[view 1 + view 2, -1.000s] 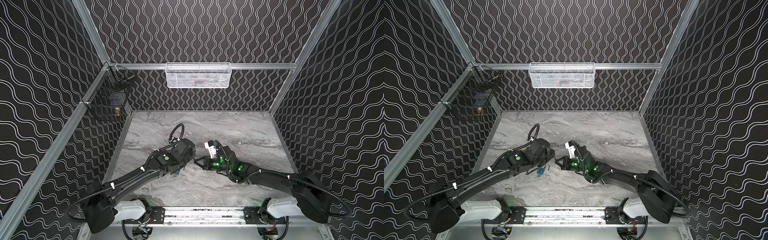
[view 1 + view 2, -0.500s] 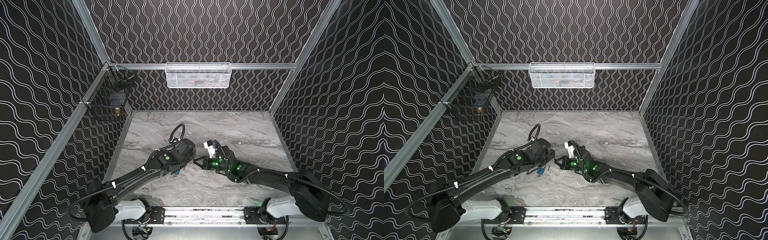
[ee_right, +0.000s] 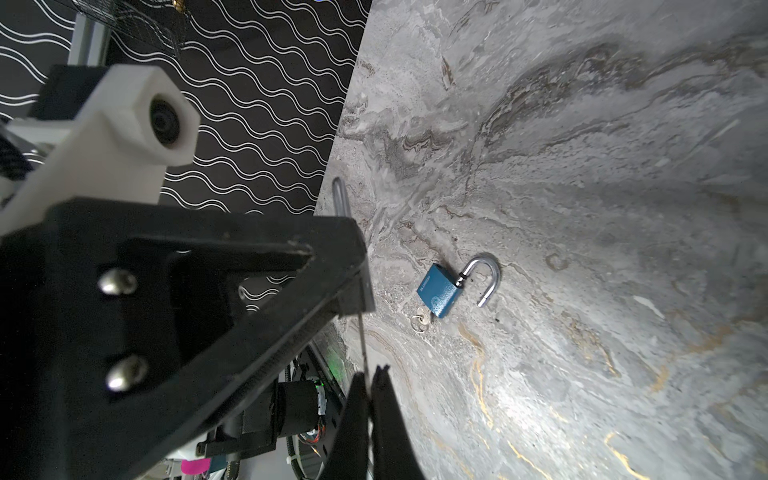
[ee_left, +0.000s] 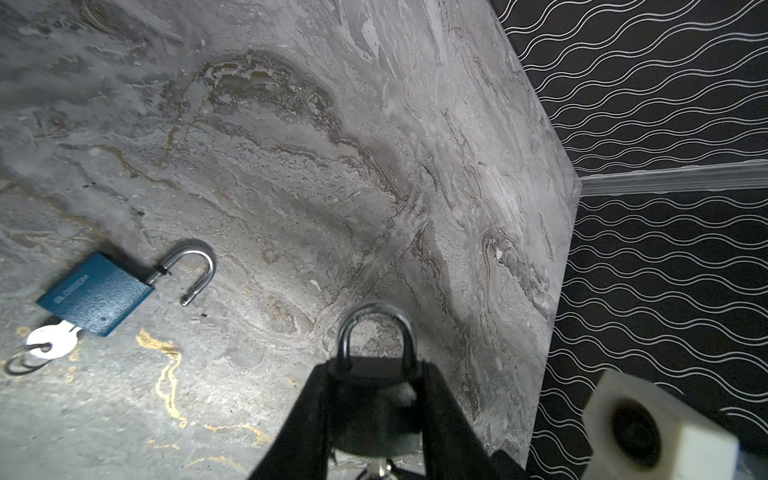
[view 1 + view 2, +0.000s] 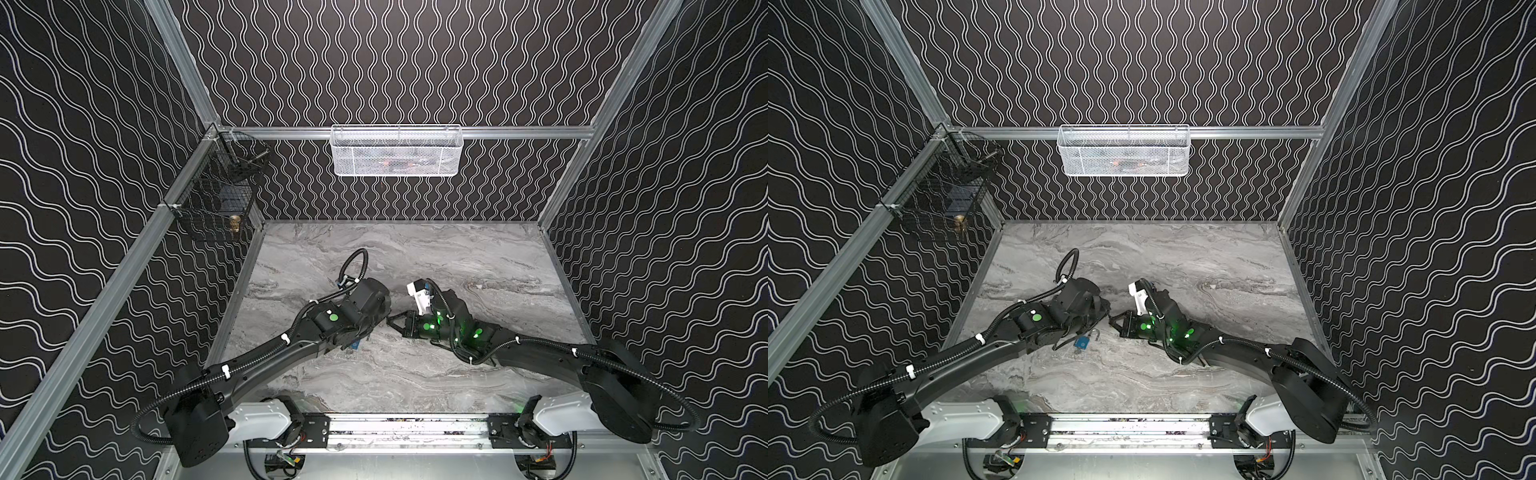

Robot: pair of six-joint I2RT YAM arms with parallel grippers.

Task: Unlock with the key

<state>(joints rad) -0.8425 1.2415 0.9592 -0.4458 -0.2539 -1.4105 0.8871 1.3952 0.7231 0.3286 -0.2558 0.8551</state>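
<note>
A black padlock [image 4: 376, 399] with its shackle [image 4: 376, 328] closed is clamped between my left gripper's [image 4: 374, 370] two fingers, above the marble table [image 4: 291, 124]. In the right wrist view only that shackle [image 3: 340, 199] shows past the left gripper's finger [image 3: 232, 282]. My right gripper [image 3: 370, 374] is shut on a thin key [image 3: 361, 345], seen edge-on, that runs up to the underside of the held lock. A bit of metal [image 4: 380, 469] shows at the lock's bottom. In both top views the right gripper [image 5: 392, 322] [image 5: 1115, 322] meets the left wrist mid-table.
A blue padlock [image 4: 95, 297] [image 3: 440, 293] [image 5: 1082, 341] lies on the table, shackle open, with its own key and ring [image 4: 45, 347] in it. A white mesh basket [image 5: 397, 151] hangs on the back wall and a black wire basket [image 5: 216, 199] on the left wall.
</note>
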